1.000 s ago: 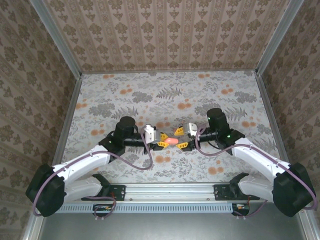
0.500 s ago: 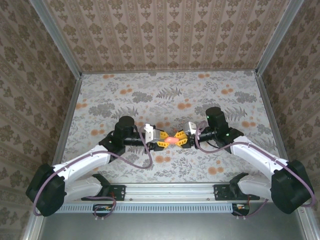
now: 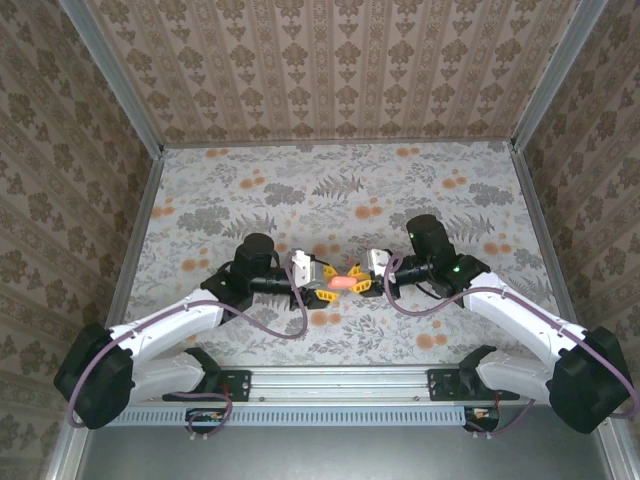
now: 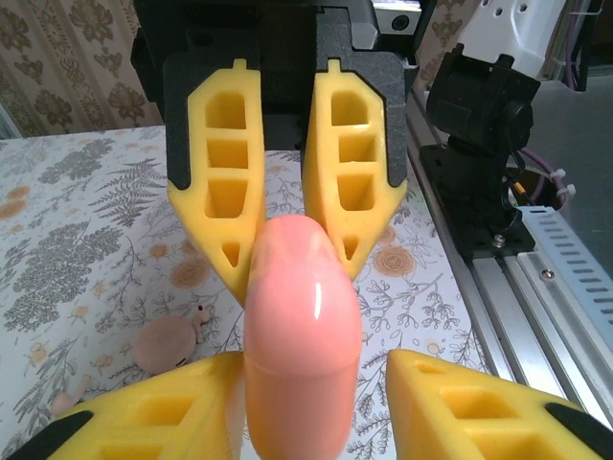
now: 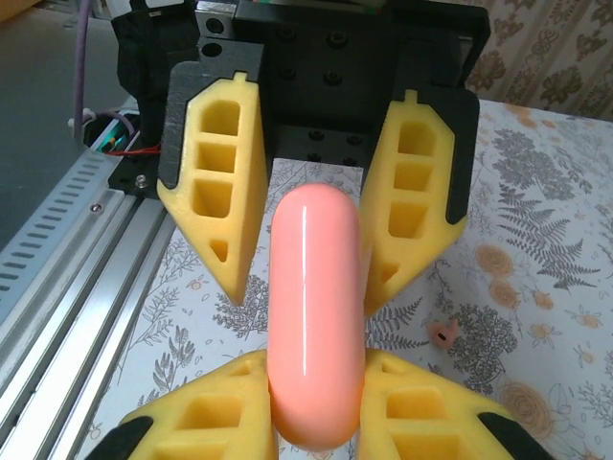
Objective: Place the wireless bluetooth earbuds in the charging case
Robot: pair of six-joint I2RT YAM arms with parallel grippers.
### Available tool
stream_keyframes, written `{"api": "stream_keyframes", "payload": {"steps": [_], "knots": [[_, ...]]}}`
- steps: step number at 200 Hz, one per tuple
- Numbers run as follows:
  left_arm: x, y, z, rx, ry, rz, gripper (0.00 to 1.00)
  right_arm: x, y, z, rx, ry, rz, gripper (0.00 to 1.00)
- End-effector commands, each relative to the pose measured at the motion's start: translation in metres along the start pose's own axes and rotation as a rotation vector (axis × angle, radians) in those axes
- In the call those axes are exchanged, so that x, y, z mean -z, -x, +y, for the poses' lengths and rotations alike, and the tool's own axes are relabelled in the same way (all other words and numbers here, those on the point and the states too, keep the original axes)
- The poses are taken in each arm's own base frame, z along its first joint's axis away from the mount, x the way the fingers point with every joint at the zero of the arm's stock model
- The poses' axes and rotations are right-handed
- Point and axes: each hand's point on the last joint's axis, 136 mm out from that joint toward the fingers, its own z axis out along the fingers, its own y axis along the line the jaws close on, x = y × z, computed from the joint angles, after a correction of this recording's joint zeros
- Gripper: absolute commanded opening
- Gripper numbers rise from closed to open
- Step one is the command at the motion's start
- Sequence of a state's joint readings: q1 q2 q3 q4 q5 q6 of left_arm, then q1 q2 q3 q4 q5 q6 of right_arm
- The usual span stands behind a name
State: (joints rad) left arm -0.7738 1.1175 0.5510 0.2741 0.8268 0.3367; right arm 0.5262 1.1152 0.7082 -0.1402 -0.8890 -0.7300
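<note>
evidently the step in hand is getting the case (image 5: pixel 316 316) held, not yet filling it; the right gripper (image 5: pixel 314 369) is clamped tight on one end of it, up above the table (image 5: pixel 536 316); the left gripper (image 4: pixel 316 362) faces it, jaws parted loosely round the other end, not pinching it; one earbud (image 5: pixel 442 333) lies on the table beneath them, off to the side; next, i judge, the free left gripper must close on the case, and the right one open to let go of it

Salmon charging case (image 5: pixel 316 316) aloft; earbud (image 5: pixel 442 333) on table (image 5: pixel 522 201).
</note>
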Motion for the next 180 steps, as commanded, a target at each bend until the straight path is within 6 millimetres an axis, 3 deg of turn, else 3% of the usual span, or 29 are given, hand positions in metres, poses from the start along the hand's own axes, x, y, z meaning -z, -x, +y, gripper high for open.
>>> {"api": "stream_keyframes", "payload": {"steps": [1,74,85,100,114,180], "knots": [[-0.002,0.015,-0.001,-0.031,-0.021,-0.033,0.41,0.001,0.013,-0.003,0.050,-0.005,-0.011,0.17],[-0.001,0.015,0.001,-0.032,-0.010,-0.028,0.21,0.000,0.014,-0.003,0.053,0.003,-0.021,0.17],[-0.001,0.014,0.001,-0.030,-0.008,-0.026,0.20,0.000,0.014,-0.003,0.053,0.000,-0.022,0.19],[-0.001,0.014,0.001,-0.032,-0.007,-0.024,0.19,0.000,0.016,-0.005,0.039,-0.009,-0.038,0.34],[-0.002,0.013,0.001,-0.033,-0.005,-0.020,0.19,0.001,0.020,-0.006,0.032,-0.017,-0.056,0.40],[-0.001,0.010,0.000,-0.025,-0.008,-0.013,0.18,0.013,0.027,-0.024,0.027,-0.112,-0.061,0.41]]}}
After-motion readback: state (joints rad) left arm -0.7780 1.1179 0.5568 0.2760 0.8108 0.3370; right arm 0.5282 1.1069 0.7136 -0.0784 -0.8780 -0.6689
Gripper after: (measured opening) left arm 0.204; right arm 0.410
